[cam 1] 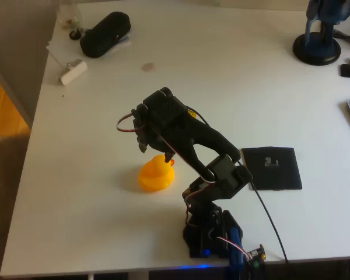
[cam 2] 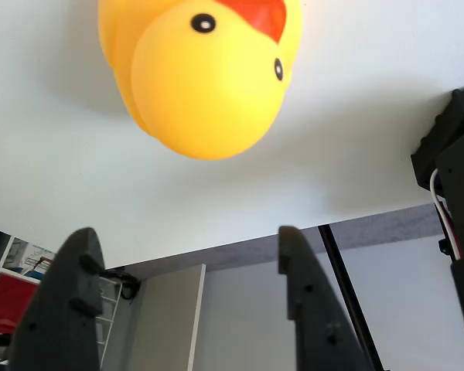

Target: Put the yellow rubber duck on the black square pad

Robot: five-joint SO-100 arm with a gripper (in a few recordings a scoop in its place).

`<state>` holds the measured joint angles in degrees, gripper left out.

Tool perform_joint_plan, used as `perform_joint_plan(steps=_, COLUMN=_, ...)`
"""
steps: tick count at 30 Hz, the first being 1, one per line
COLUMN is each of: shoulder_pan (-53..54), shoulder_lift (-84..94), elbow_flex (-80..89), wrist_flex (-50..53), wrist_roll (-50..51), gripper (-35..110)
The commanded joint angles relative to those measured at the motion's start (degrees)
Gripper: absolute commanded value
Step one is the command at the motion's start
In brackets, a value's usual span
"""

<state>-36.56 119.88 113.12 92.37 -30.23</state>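
The tool (cam 2: 189, 297) is partly open above the yellow rubber duck (cam 1: 156, 174), ready to grab it for the black square pad (cam 1: 271, 168).

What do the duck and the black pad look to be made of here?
The yellow rubber duck looks like soft rubber or vinyl: smooth, rounded, faintly glossy, with painted eyes and a red-orange beak. The black square pad looks like a thin matte sheet, perhaps foam or rubber; it lies flat without shine, so the exact material stays open.
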Motion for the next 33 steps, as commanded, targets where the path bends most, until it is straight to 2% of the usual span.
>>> perform_joint_plan(steps=1, shoulder_pan=1.0, shoulder_lift=1.6, elbow_flex=-0.4, wrist_flex=0.4, wrist_roll=-0.7, gripper=27)
perform_joint_plan(steps=13, shoulder_pan=1.1, shoulder_lift=0.9, elbow_flex=0.4, wrist_flex=0.3, wrist_roll=-0.6, gripper=35)
perform_joint_plan(steps=21, shoulder_pan=1.5, shoulder_lift=0.9, elbow_flex=-0.4, wrist_flex=0.2, wrist_roll=-0.7, gripper=35)
perform_joint_plan(steps=27, shoulder_pan=9.8, shoulder_lift=1.1, elbow_flex=-0.3, wrist_flex=-0.6, wrist_roll=-1.0, gripper=35)
perform_joint_plan(steps=33, shoulder_pan=10.8, shoulder_lift=1.0, elbow_flex=0.4, wrist_flex=-3.5, wrist_roll=-1.0, gripper=35)
